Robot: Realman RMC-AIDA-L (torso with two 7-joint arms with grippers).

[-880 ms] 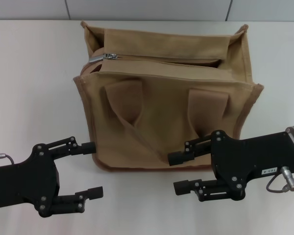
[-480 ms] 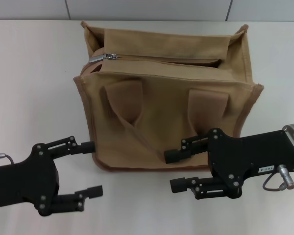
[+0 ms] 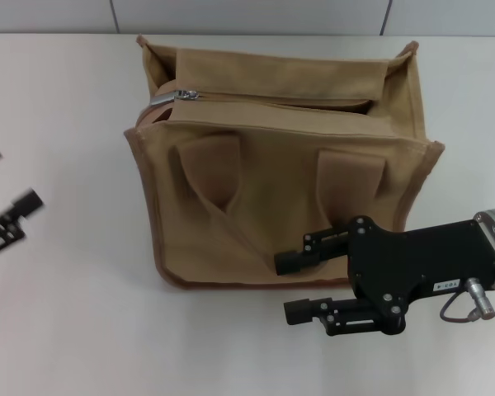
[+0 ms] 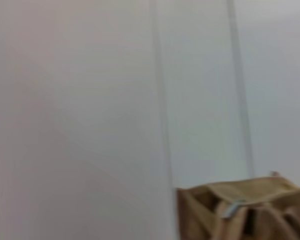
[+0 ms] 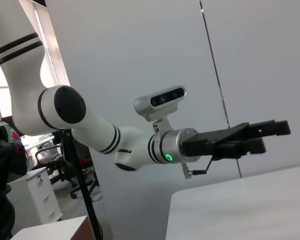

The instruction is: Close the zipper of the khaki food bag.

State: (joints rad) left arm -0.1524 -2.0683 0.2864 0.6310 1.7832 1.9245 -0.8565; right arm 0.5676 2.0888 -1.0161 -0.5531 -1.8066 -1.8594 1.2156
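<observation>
The khaki food bag (image 3: pixel 280 198) stands upright in the middle of the table, handles hanging down its front. The zipper (image 3: pixel 272 98) runs across its top, with the silver slider (image 3: pixel 186 95) at the left end and a dark gap along the strip toward the right end. My right gripper (image 3: pixel 293 287) is open and empty, low in front of the bag's lower right front. My left gripper (image 3: pixel 8 177) is open and empty at the far left edge, well apart from the bag. The left wrist view shows the bag (image 4: pixel 270 200) and slider (image 4: pixel 233 207) from afar.
The white table (image 3: pixel 66 289) spreads around the bag, with a grey panelled wall (image 3: pixel 247 15) behind. The right wrist view shows my left arm (image 5: pixel 140 145) stretched out with its gripper (image 5: pixel 267 134) above the table edge.
My left gripper has swung from the bag's lower left corner out to the far left edge. My right gripper has shifted slightly left and up.
</observation>
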